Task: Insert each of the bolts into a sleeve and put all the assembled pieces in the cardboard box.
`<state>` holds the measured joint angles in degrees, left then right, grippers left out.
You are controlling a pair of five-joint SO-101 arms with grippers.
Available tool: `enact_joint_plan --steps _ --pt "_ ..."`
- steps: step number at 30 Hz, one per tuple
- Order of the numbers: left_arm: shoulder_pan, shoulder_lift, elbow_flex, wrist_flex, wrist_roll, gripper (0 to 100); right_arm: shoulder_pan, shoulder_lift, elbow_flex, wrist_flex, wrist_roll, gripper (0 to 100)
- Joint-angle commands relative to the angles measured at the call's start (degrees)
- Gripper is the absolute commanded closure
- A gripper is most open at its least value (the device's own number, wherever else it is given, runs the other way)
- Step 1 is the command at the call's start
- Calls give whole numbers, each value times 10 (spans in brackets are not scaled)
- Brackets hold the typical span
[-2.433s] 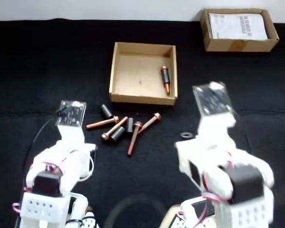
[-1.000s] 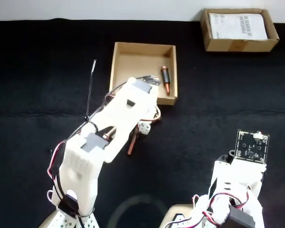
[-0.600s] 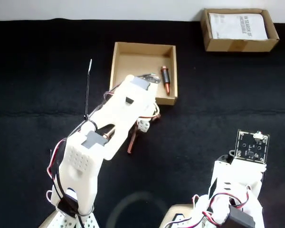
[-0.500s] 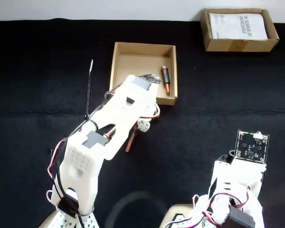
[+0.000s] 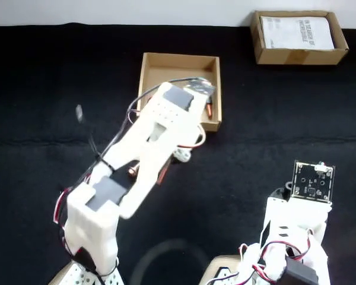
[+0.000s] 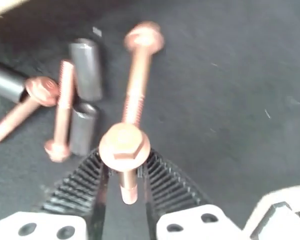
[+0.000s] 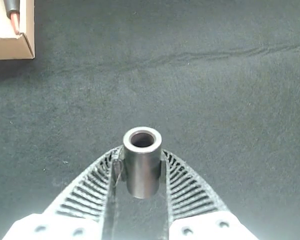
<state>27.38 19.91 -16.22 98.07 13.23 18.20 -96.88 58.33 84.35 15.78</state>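
My left jaws are pressed onto a copper bolt (image 6: 125, 146), pinching its shank just under the hex head. That arm reaches across the worktop (image 5: 285, 130) to the spot just near of the cardboard box (image 5: 178, 57). Under the held bolt lies the loose pile: another bolt (image 6: 138, 70), two more bolts (image 6: 60, 107) to one side, and dark sleeves (image 6: 86, 70) lying among them. One assembled piece (image 5: 209, 110) already lies in the box, by its right wall.

My right jaws are at the near right, well apart from the pile. They pinch a grey sleeve (image 7: 142, 161) by its sides, its open bore facing the wrist camera.

I take the step in hand to be mating this bolt with that sleeve. I would first lift straight up, so the shank does not drag the neighbours. Then I would bring both arms toward the middle and turn the wrists until the bolt's free end faces the bore along one line. The grip on a round shank looks likely to pivot, so I would feed slowly. If the tip catches the rim, I would back off rather than push.
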Motion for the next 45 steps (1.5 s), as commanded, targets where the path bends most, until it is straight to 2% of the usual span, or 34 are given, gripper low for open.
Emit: enact_joint_plan --steps 1,10,15,21,24,29,33,38,45 --pt "23 -81 -6 12 1 992 -7 -1 -1 -24 5 991" --pt "55 -179 101 5 4 992 -23 -2 -1 -39 5 991" --pt "36 -235 138 -57 74 992 -84 -7 -1 -69 -4 991" --pt "28 -366 214 -186 91 992 -175 -3 0 -172 -119 991" --pt "26 -459 290 -281 87 992 -225 -7 23 -226 -176 991" --pt "27 -638 465 -461 84 992 -304 -7 69 -281 -228 991" --pt "30 -769 590 -575 20 992 -358 -7 117 -327 -243 991" --pt "27 -848 638 -589 11 992 -403 -7 178 -407 -242 991" --pt "27 -842 600 -591 11 992 -451 -7 257 -478 -240 991"
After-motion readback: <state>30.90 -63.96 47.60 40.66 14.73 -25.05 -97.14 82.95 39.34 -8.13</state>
